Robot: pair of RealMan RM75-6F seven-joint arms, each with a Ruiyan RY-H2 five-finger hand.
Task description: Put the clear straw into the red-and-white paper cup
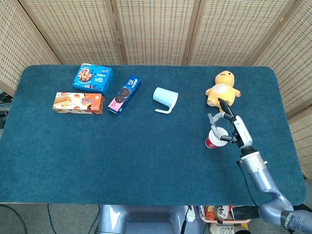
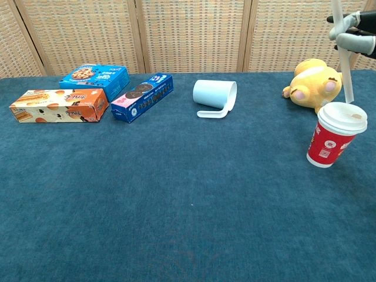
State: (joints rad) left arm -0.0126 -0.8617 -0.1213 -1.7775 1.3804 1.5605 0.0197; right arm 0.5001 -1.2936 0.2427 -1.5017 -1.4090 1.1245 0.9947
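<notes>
The red-and-white paper cup [image 1: 212, 140] [image 2: 333, 140] stands upright with its white lid on, at the right side of the blue table. My right hand [image 1: 232, 125] [image 2: 355, 34] hovers just right of and above it, pinching the clear straw [image 1: 213, 121] [image 2: 344, 56]. The straw hangs nearly upright, and its lower end is at the back of the lid. I cannot tell whether the tip has gone into the lid. My left hand shows in neither view.
A yellow plush toy [image 1: 223, 89] [image 2: 311, 84] lies just behind the cup. A pale blue mug [image 1: 165, 97] [image 2: 215, 94] lies on its side mid-table. Three snack boxes [image 1: 79, 102] [image 2: 61, 105] sit at the far left.
</notes>
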